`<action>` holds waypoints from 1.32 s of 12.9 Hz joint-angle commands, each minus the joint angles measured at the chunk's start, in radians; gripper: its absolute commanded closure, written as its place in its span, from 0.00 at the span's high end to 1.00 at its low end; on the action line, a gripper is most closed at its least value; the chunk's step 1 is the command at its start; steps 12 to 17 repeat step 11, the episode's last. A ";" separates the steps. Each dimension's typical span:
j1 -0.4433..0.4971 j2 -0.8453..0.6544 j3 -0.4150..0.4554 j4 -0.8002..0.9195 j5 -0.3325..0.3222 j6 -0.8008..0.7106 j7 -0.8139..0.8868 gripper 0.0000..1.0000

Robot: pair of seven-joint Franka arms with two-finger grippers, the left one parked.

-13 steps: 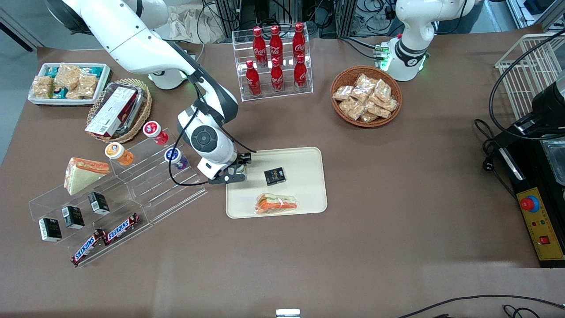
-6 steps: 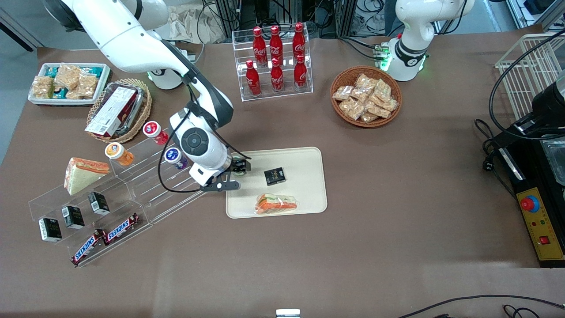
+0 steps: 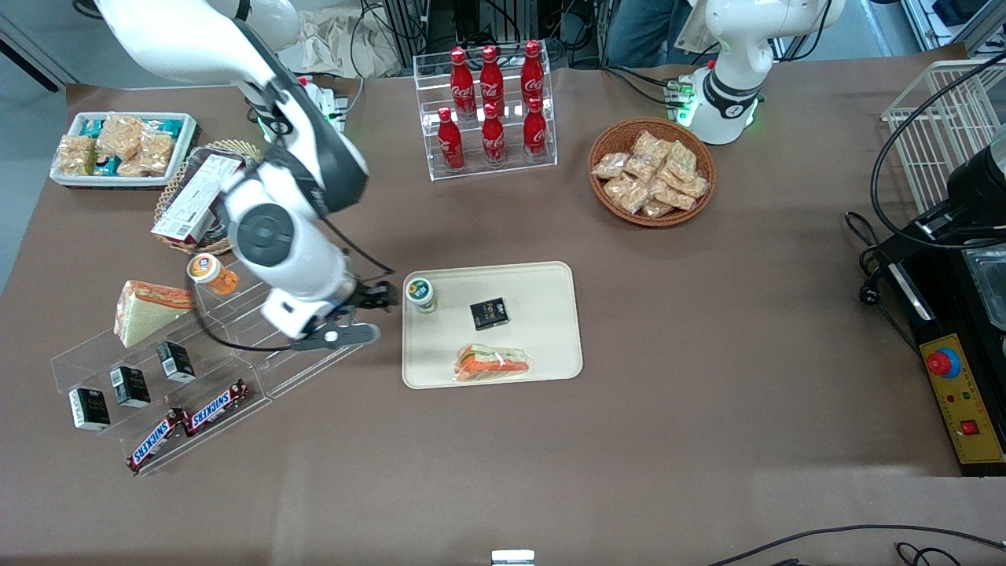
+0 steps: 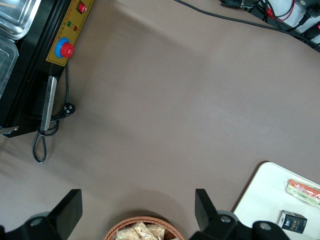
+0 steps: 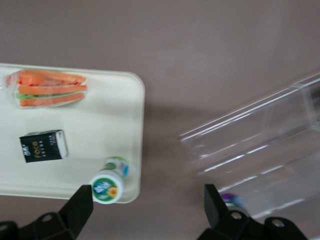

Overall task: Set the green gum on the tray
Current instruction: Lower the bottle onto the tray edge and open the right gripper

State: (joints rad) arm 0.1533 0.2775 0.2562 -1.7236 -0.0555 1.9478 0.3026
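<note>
- Green gum [image 3: 420,293] standing upright on the tray [image 3: 542,354], in the corner toward the working arm's end, farther from the front camera than the wrapped sandwich [image 3: 492,362].
- Small black box [image 3: 489,313] lying beside it, near but apart.
- Gripper [image 3: 376,297] off the tray, just beside its edge, over the clear display rack [image 3: 283,346]; jaws wide, holding nothing.
- Placement apparently complete; only clearing the arm seemingly left.

Green gum [image 3: 420,294] upright on tray [image 3: 542,283] corner nearest working arm; gripper [image 3: 376,308] beside tray, fingers apart, above clear rack [image 3: 259,346].
</note>
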 commanded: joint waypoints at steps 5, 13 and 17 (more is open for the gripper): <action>-0.115 -0.175 -0.135 0.015 0.094 -0.186 -0.141 0.99; -0.195 -0.201 -0.196 0.098 0.085 -0.326 -0.239 0.99; -0.195 -0.201 -0.196 0.098 0.085 -0.326 -0.239 0.99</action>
